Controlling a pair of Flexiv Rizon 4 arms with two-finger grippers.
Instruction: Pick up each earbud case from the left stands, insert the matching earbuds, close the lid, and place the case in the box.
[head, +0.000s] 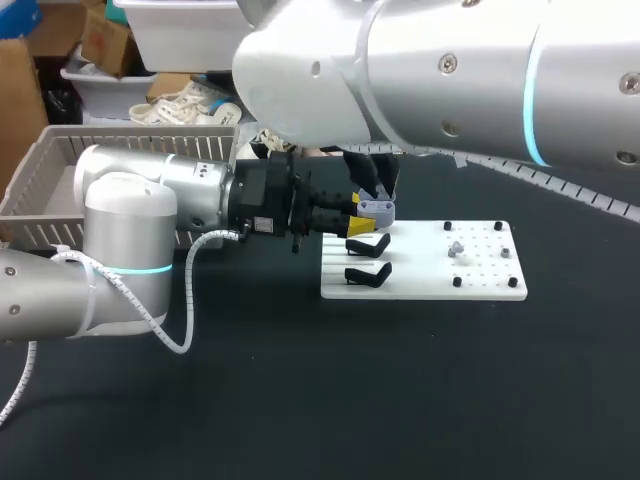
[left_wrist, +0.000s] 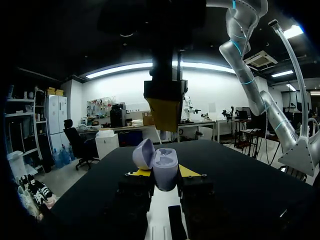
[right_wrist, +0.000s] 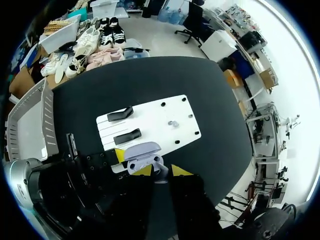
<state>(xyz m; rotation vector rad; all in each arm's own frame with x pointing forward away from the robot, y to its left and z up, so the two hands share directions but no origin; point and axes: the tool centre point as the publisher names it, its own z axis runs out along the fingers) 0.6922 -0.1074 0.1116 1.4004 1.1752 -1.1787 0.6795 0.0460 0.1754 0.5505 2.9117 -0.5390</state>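
Gripping the case (left_wrist: 165, 165) from both sides, the left pincer (left_wrist: 162, 173) holds it with the lid (left_wrist: 143, 154) open. The right pincer (left_wrist: 164, 110) hangs directly above the case; it is closed on something small.

Risk: a misaligned descent could tilt the case in the left pincer, or drop an earbud outside its socket.

A small pale item, probably an earbud (head: 456, 247), lies on the board (head: 485, 288) ahead of the left pincer. The sockets are indistinct. The box (head: 45, 180), behind the left pincer, is partly hidden.
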